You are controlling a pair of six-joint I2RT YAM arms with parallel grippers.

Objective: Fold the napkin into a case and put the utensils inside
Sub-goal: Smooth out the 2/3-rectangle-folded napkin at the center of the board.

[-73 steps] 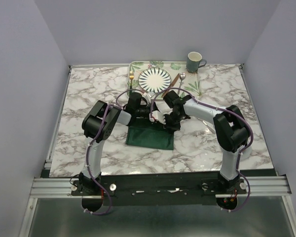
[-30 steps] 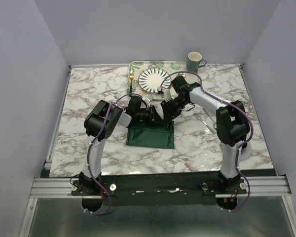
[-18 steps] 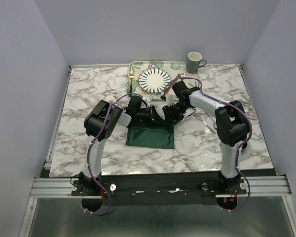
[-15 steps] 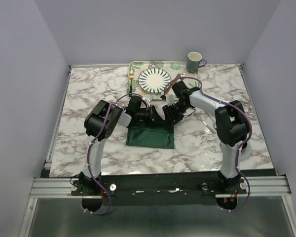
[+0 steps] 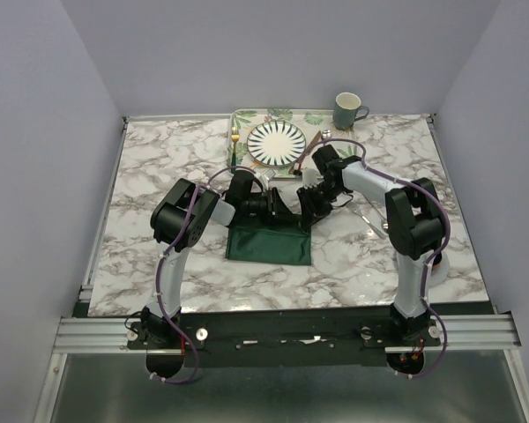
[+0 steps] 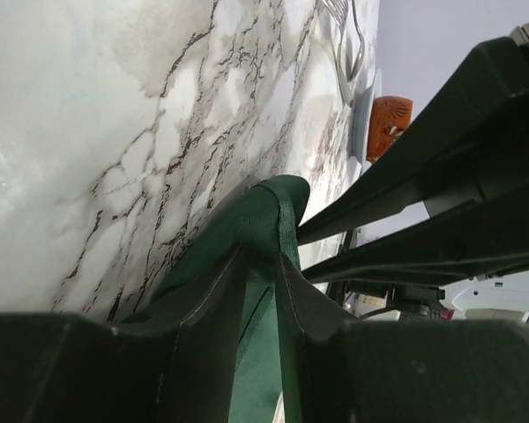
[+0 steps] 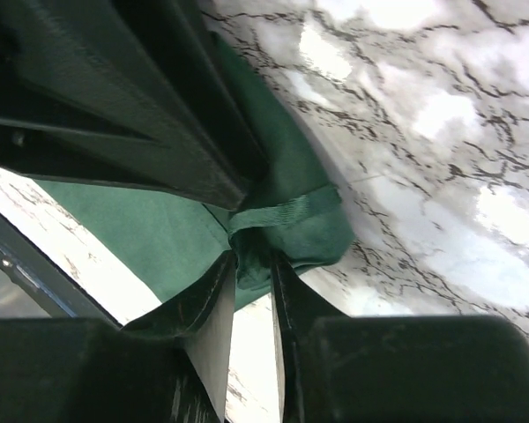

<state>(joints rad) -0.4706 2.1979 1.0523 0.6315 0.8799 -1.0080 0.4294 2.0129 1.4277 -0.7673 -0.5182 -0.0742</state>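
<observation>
The tray (image 5: 346, 145) at the table's (image 5: 159, 167) 12 o'clock held the plate (image 5: 276, 141). The fork (image 5: 234, 141) lay at the plate's 9 o'clock and the knife (image 5: 315, 142) at its 3 o'clock. The mug (image 5: 346, 112) stood at the tray's 1 o'clock corner; we could not see into it.

The napkin (image 5: 269, 247), folded flat, lay mid-table, at 6 o'clock from the tray. The left gripper (image 5: 280, 208) and right gripper (image 5: 301, 210) met close together at its far edge. Each was part open at a raised pinch of the cloth.

The right arm (image 5: 361, 181) crossed the knife and hid most of it; we could still make out the spoon. Some two seconds earlier both had lain in plain sight, clear of that arm. The napkin's outline had not visibly changed.
</observation>
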